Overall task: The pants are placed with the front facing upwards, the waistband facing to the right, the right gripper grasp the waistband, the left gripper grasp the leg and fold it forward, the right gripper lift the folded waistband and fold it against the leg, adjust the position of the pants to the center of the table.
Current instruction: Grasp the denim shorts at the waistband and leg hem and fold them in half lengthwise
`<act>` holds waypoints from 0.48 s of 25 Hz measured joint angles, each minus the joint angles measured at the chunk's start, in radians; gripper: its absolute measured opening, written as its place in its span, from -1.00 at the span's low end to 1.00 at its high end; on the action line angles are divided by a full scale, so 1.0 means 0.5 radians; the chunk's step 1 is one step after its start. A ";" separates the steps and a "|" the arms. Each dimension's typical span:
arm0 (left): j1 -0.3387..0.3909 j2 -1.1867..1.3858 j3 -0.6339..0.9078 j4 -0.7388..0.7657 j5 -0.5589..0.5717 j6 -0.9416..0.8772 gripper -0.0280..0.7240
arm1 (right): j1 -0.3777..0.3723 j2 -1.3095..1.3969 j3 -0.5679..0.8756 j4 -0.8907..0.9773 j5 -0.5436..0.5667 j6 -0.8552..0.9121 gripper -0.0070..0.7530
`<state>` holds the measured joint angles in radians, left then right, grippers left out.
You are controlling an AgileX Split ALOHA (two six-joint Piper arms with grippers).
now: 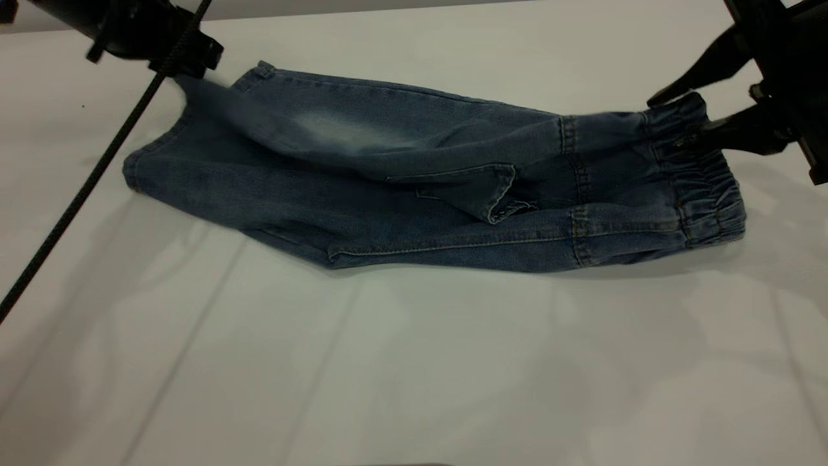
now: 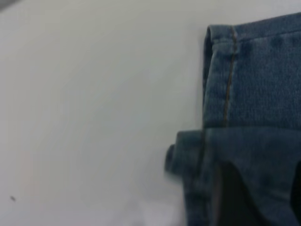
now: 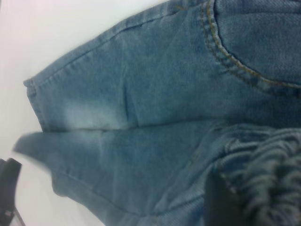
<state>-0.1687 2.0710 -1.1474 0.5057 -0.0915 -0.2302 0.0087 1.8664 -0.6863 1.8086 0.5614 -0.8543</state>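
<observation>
The blue denim pants (image 1: 414, 188) lie across the table (image 1: 414, 362), folded lengthwise with one leg over the other. The gathered waistband (image 1: 705, 188) points right. At the far left, my left gripper (image 1: 187, 70) is opening at the upper leg's hem corner, which is still raised off the table. In its wrist view a dark finger (image 2: 231, 197) sits under the denim hem (image 2: 225, 84). My right gripper (image 1: 667, 122) is partly open at the waistband's far corner. Its wrist view has a dark finger (image 3: 220, 202) against the ruffled waistband (image 3: 270, 165).
A black cable (image 1: 84, 188) runs diagonally from the left arm down past the table's left side. The left gripper's black body (image 3: 7, 186) shows far off in the right wrist view. Bare tabletop spreads in front of the pants.
</observation>
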 joint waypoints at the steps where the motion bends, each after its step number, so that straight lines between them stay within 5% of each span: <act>1: 0.000 0.014 0.000 0.000 -0.009 -0.072 -0.08 | 0.000 0.002 -0.006 0.002 -0.005 0.025 -0.10; 6: 0.000 0.046 0.000 0.000 -0.015 -0.475 -0.01 | 0.000 0.002 -0.075 0.004 -0.065 0.196 0.16; 12: 0.000 0.043 0.000 0.004 -0.015 -0.628 -0.01 | -0.002 0.002 -0.079 -0.043 0.060 0.242 0.20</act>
<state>-0.1687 2.0927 -1.1474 0.5079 -0.0990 -0.5444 0.0080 1.8672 -0.7258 1.7868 0.5915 -0.7334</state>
